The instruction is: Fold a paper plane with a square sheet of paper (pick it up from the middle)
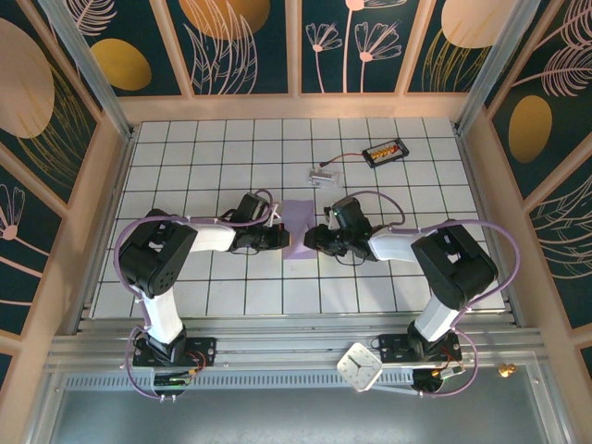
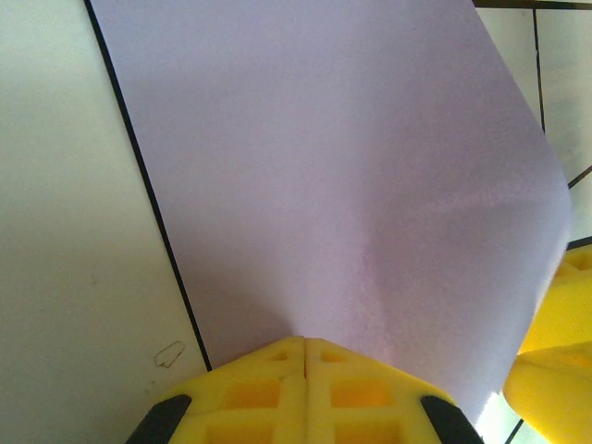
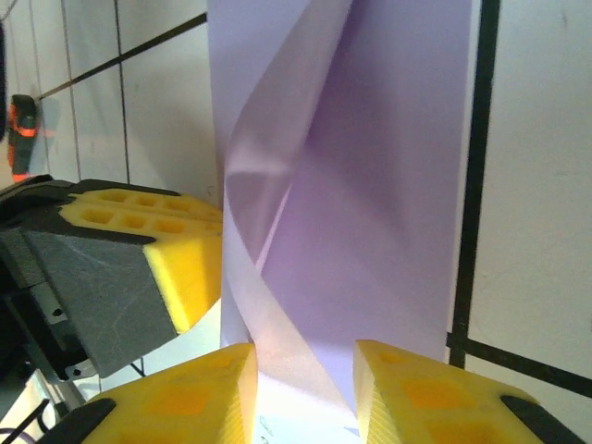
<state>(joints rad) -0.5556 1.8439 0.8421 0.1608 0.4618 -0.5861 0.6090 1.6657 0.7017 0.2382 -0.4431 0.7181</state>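
White-tiled tabletop: left fingers clamp the folded square sheet of paper; right fingers stand apart astride its edge.

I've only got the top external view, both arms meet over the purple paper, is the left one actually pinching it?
Observer: Yes, the left wrist view shows the left gripper with jaws shut on an edge of the square sheet of paper.
Operator: And the right one?
Observer: The right gripper has its jaws apart, with the sheet running into the gap.
Operator: Is the paper flat?
Observer: No, the right wrist view shows a flap lifted and twisted.
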